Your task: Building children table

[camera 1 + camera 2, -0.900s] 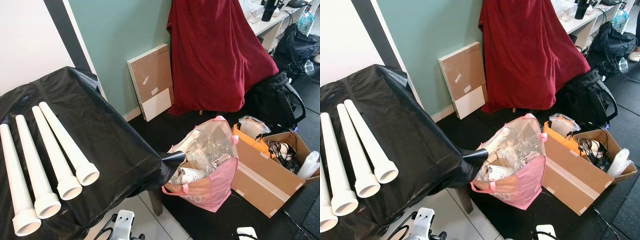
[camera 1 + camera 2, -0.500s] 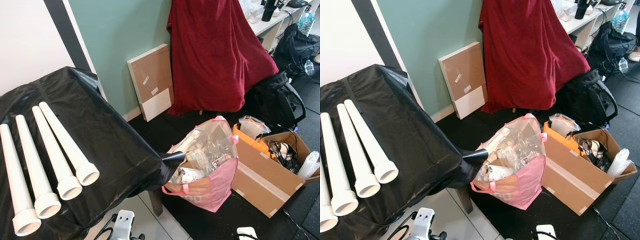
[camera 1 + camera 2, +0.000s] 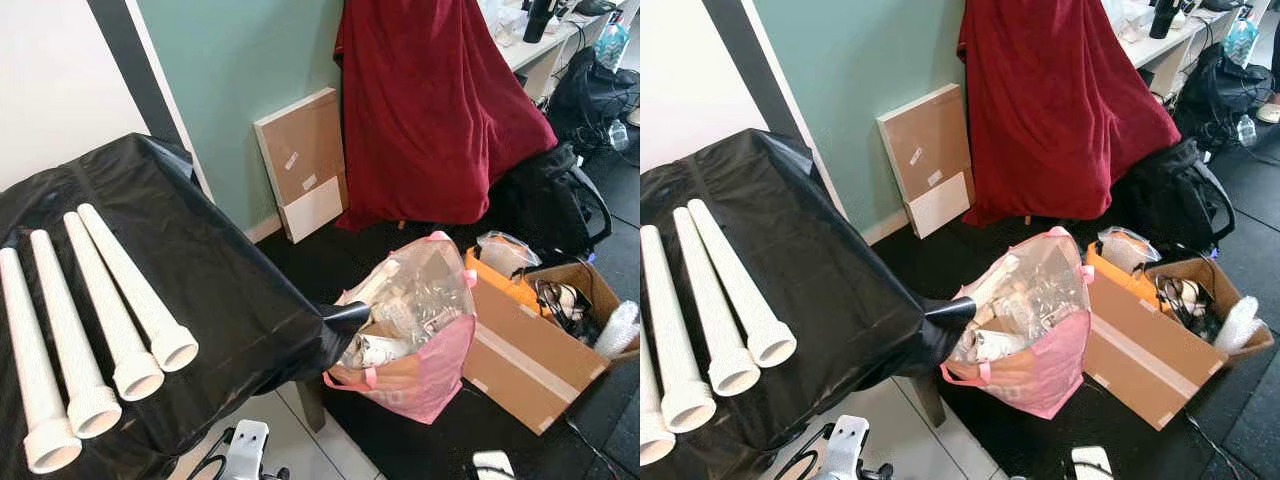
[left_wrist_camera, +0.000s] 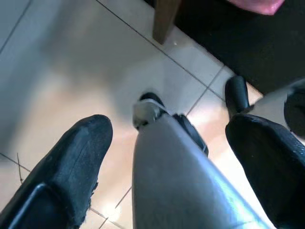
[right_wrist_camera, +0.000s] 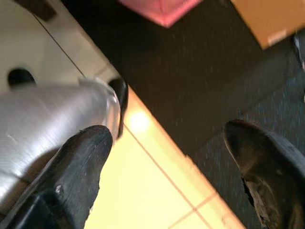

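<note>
Teal wall [image 3: 230, 70] is backing a table under black plastic sheeting [image 3: 200, 270], with four white table legs [image 3: 110, 305] lying side by side on it, threaded wide ends pointing toward the robot. Flat cardboard-faced panel [image 3: 305, 160] is leaning against the wall beside a red cloth [image 3: 430, 110], well apart from the legs; probably the tabletop, can't confirm. Pink bag [image 3: 415, 340] of clutter and cardboard box [image 3: 535, 345] are sitting on the dark floor mat near the table corner.

Judging the step: nothing assembled, robot is looking over the parts. Next move likely calls for fetching the panel or picking a leg, which means raising an arm from rest and closing on a smooth tapered tube.

Both arms are hanging idle, pointing down at the floor tiles. Left gripper [image 4: 167, 157] is showing its fingers spread wide, nothing between them but the robot's own leg below. Right gripper [image 5: 176, 157] is also spread, holding nothing
</note>
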`<state>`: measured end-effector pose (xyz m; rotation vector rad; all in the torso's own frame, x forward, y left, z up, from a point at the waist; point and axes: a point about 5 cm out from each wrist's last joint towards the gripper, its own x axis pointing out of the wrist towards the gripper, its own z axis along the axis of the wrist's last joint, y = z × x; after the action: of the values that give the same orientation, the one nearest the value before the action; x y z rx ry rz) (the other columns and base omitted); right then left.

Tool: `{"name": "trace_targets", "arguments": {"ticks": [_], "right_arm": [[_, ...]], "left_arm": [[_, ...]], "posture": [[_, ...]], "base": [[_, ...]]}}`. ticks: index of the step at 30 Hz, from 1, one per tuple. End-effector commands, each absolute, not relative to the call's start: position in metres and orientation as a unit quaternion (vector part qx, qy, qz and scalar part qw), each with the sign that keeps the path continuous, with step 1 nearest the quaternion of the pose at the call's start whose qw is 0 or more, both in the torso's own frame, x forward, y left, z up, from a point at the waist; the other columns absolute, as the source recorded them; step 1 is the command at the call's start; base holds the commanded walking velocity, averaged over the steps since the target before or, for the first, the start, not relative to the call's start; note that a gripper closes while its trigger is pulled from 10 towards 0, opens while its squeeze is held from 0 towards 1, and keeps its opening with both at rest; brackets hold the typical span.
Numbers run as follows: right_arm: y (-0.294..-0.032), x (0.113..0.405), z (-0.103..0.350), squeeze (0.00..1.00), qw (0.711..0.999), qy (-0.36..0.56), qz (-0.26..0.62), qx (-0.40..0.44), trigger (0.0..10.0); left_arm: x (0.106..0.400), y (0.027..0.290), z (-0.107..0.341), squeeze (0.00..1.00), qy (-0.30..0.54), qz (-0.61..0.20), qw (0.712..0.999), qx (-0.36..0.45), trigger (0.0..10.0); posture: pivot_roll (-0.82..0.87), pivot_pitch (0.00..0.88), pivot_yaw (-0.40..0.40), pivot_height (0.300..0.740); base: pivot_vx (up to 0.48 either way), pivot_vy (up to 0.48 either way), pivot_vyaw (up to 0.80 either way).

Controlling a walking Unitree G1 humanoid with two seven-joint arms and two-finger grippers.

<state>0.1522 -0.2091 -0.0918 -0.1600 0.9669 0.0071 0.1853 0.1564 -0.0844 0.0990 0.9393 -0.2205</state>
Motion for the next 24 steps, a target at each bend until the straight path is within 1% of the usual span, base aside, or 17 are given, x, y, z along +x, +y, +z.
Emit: {"name": "trace_targets", "arguments": {"ticks": [1,10,24], "right_arm": [[-0.1995,0.1436,-0.0967,0.00,0.877,0.476,0.018,-0.059,10.0],[-0.2003,0.1434,-0.0966,0.00,0.878,0.475,0.014,-0.054,10.0],[-0.1996,0.1439,-0.0964,0.00,0.880,0.472,0.013,-0.054,10.0]], "left_arm": [[0.1752,0.1561,-0.0896,0.00,0.469,-0.108,0.875,0.052,10.0],[0.1708,0.1564,-0.0916,0.00,0.475,-0.106,0.872,0.053,10.0],[0.1724,0.1575,-0.0909,0.00,0.475,-0.108,0.872,0.057,10.0]], "posture": [[-0.11,0.033,0.020,0.740],[-0.11,0.025,0.020,0.740],[-0.09,0.005,0.024,0.740]], "base": [[0.000,0.000,0.00],[0.000,0.000,0.00],[0.000,0.000,0.00]]}}
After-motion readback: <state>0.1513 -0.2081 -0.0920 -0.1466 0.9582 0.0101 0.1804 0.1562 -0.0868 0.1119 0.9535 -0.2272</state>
